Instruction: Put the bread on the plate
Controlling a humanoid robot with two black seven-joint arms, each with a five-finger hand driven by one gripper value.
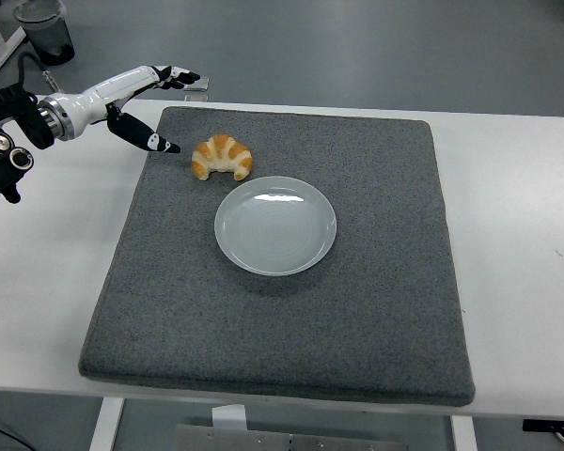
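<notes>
**Left hand open, croissant sitting free on the mat**

My left hand [148, 105] hangs over the far-left corner of the grey mat [376, 310], fingers spread wide, thumb tip just beside the bread [223, 157] but not touching it. The bread lies on the mat right behind the white plate [275, 225], nothing between them. A small clear thing [198, 88] sits at the surface's [517, 197] far edge.

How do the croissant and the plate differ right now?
The croissant is a golden-brown crescent with pale stripes; the plate is a plain white round dish. The croissant is clearly smaller than the plate. The croissant lies nearer the left robot hand, which is open just to its left; the plate sits closer to the mat's middle. Both rest on the grey mat, and the plate holds nothing.
</notes>
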